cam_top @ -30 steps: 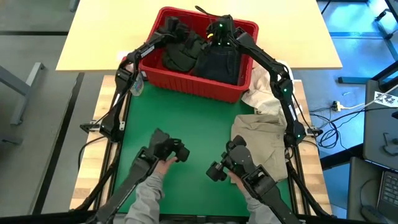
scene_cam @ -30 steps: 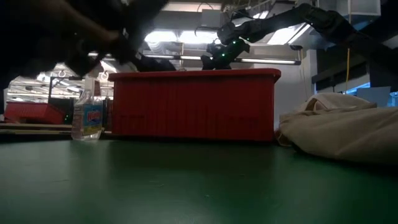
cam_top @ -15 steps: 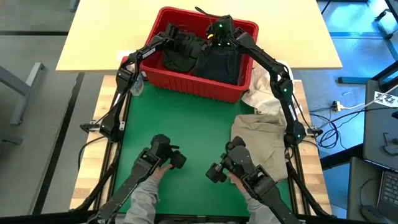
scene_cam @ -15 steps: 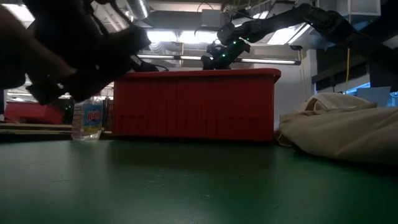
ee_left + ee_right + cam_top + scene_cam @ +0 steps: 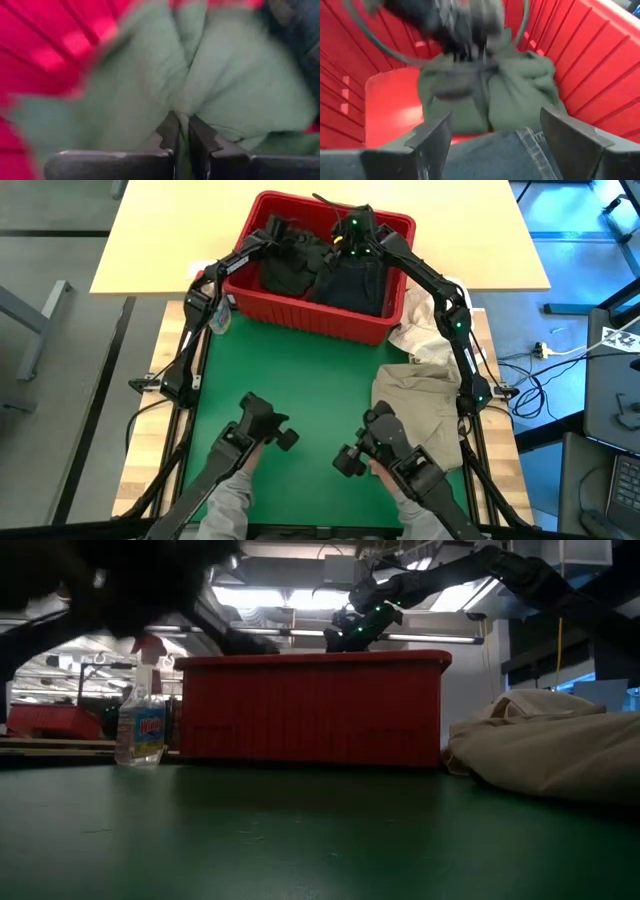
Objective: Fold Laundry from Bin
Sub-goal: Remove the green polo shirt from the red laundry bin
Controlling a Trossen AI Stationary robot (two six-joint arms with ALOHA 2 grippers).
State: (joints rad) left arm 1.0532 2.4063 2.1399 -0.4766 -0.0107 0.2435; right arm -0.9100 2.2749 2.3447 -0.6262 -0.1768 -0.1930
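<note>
The bin (image 5: 312,322), a red rectangular basket with ribbed, slotted sides and a thick rim, stands upright at 12 o'clock on the green mat, turned slightly askew. Inside it a crumpled olive-green garment (image 5: 290,268) fills the 9 o'clock half, bunched into a fold, and a dark denim one (image 5: 355,283) lies at the 3 o'clock half beside it. A khaki-beige garment (image 5: 425,400) lies rumpled on the mat at 4 o'clock of the bin.
</note>
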